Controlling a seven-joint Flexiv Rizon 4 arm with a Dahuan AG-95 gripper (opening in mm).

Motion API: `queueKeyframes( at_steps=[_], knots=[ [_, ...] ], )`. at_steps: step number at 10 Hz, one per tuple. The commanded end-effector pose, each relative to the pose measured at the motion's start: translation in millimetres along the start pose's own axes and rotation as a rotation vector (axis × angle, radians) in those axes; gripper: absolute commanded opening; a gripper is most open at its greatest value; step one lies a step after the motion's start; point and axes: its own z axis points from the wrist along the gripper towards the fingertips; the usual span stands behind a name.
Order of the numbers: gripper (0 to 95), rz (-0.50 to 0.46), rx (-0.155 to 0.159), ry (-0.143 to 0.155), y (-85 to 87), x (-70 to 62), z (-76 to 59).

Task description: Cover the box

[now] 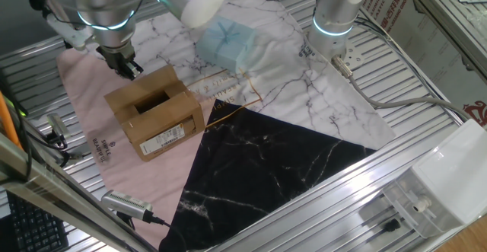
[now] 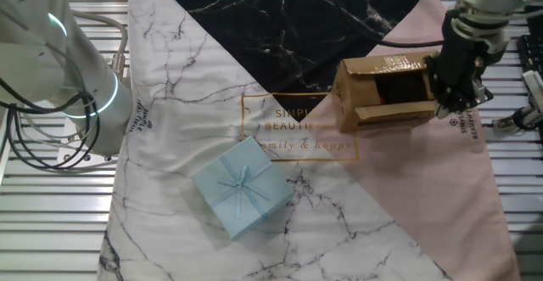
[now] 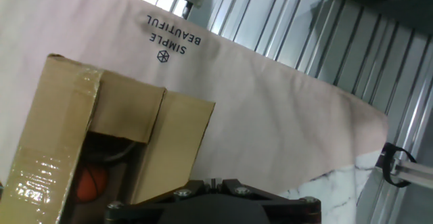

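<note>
The box (image 1: pixel 156 115) is a small brown carton with a white label on its near long side, standing on the pink part of the cloth. Its top is partly open, with a dark gap between the flaps. My gripper (image 1: pixel 126 67) is shut, with nothing in it, at the box's far left corner by a flap edge. In the other fixed view the gripper (image 2: pixel 459 96) is at the right end of the box (image 2: pixel 382 94). The hand view shows the box (image 3: pixel 101 136) at the lower left with something orange (image 3: pixel 91 183) inside, and the gripper (image 3: pixel 213 183) beside the right flap.
A pale blue gift package (image 1: pixel 228 43) (image 2: pixel 242 188) lies on the white marble cloth. A second arm's base (image 1: pixel 335 16) (image 2: pixel 76 77) stands at the cloth's edge. A silver tool (image 1: pixel 125 202) and cables lie by the slatted table's left edge.
</note>
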Motion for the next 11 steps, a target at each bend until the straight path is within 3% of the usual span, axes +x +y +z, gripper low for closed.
queueKeyframes(
  at_steps=[1, 9, 11],
  knots=[
    [0.0, -0.006, -0.006, -0.008, -1.7, -2.1, 5.0],
    [0.0, 0.023, -0.083, -0.045, -5.0, -4.0, 11.0],
    [0.0, 0.023, -0.088, -0.05, -5.6, -4.1, 13.2]
  ],
)
